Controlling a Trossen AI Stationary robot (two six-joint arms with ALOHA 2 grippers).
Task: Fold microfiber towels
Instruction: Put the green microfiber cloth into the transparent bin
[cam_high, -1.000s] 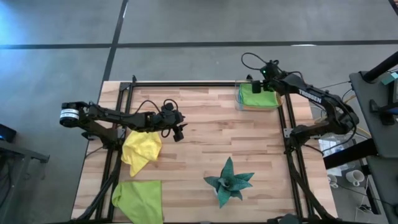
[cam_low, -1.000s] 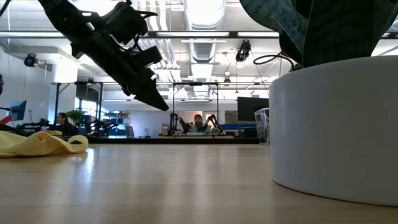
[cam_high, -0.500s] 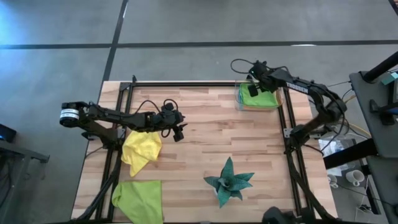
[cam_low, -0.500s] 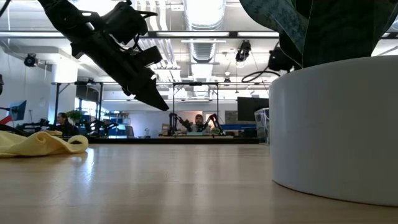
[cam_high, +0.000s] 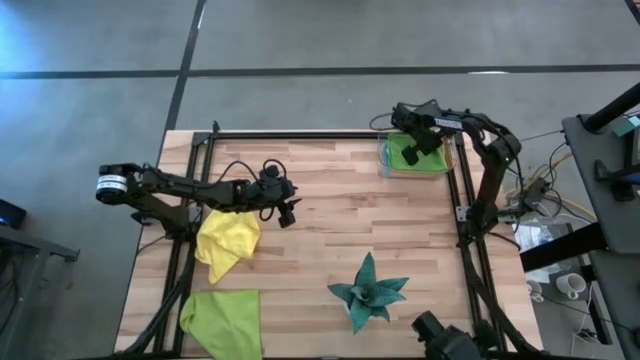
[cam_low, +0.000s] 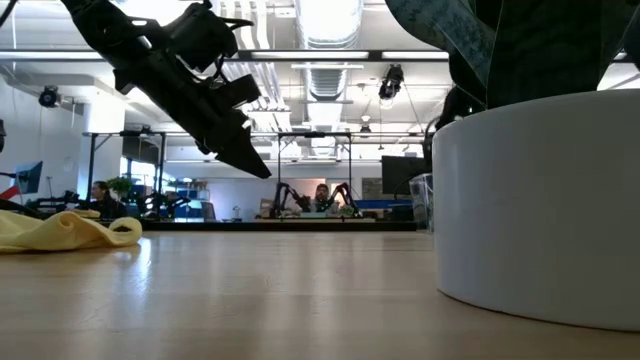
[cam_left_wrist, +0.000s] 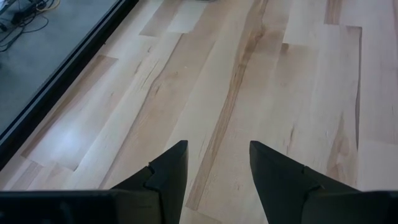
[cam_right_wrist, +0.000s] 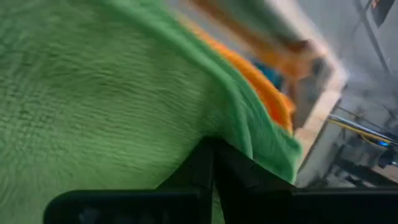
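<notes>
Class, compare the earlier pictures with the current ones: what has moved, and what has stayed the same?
The right gripper swung over the far-right bin and now presses shut against the green towel there. The left gripper, yellow towel, near lime towel and teal star stayed put.

An orange towel (cam_right_wrist: 264, 84) lay mostly buried under a green towel (cam_right_wrist: 93, 106), only its edge showing, blurred. In the low view, a white container (cam_low: 540, 210) ran off the frame, blocking the surface beyond.
</notes>
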